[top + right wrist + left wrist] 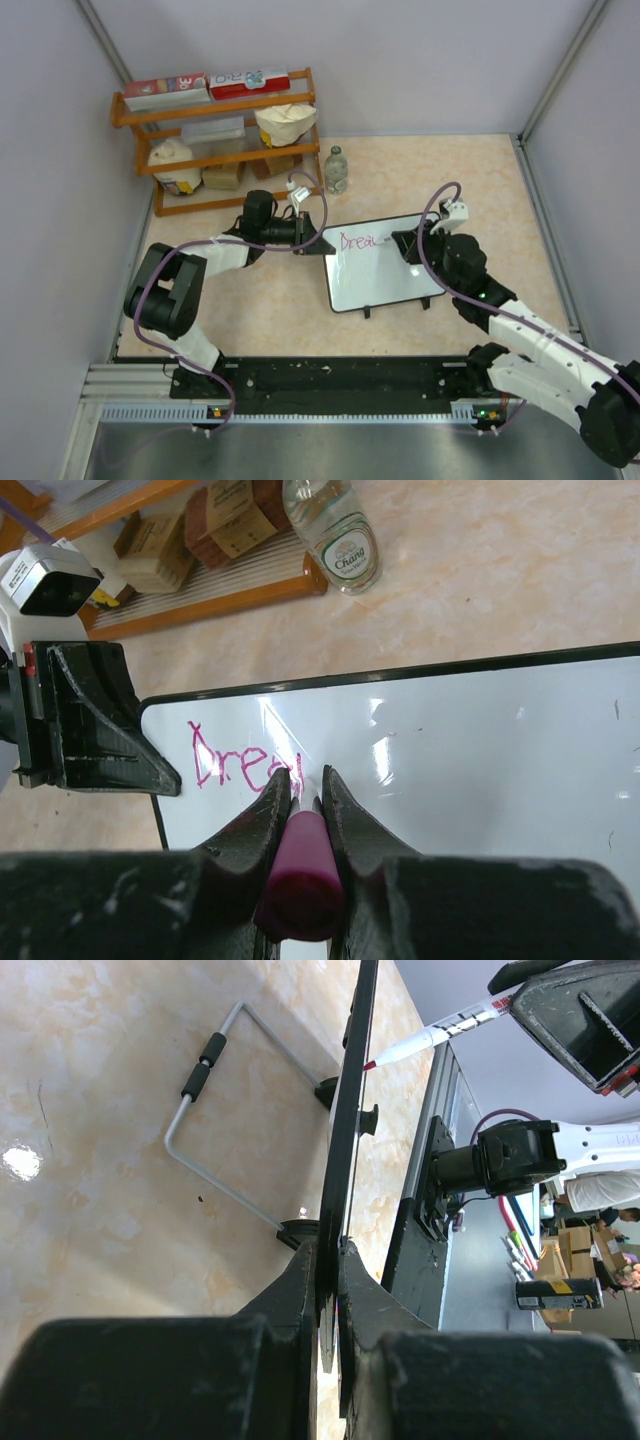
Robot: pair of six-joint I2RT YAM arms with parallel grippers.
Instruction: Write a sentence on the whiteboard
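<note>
Round magenta marker (300,885) touches glossy, black-framed whiteboard (480,750).

The right pincer (303,778) hides where the sentence (238,768) ends.

Bright even light, soft shadows, glare spots on the whiteboard (450,780) — wrist views' near foreground blurred

The white, black-framed whiteboard (480,750) bears pink letters (245,765); marker (300,880) magenta.
</note>
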